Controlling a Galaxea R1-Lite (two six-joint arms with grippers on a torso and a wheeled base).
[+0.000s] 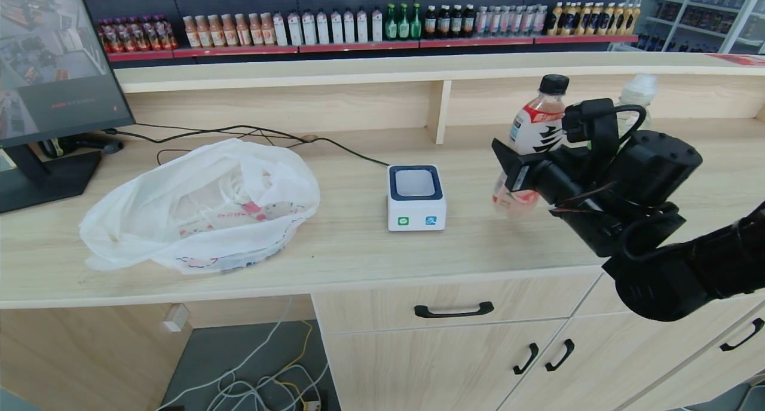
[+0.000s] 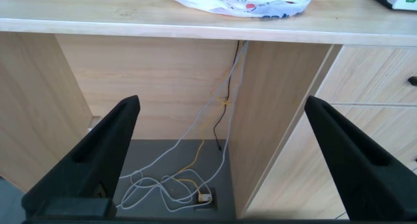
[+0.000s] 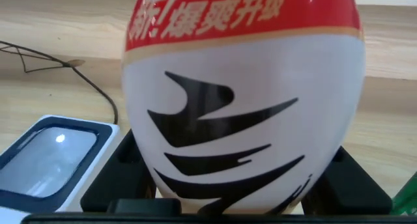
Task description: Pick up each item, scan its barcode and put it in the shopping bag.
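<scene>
A pink drink bottle (image 1: 536, 127) with a black cap and a red-and-white label leans slightly, to the right of the scanner. My right gripper (image 1: 517, 175) is shut on the bottle's lower half. I cannot tell if the base touches the counter. In the right wrist view the label (image 3: 241, 100) is very close, between the black fingers (image 3: 107, 182). The white scanner (image 1: 416, 197) with a blue-framed window stands mid-counter and shows again as the scanner (image 3: 49, 159). The white shopping bag (image 1: 203, 205) lies crumpled to its left. My left gripper (image 2: 223, 107) hangs open in front of the counter, higher than its top.
A second clear bottle (image 1: 638, 94) stands behind the right arm. A monitor (image 1: 54, 58) and a handheld scanner (image 1: 80, 143) sit at the far left, with a black cable (image 1: 251, 130) along the back. Cables (image 2: 176, 185) lie on the floor under the counter (image 1: 358, 250).
</scene>
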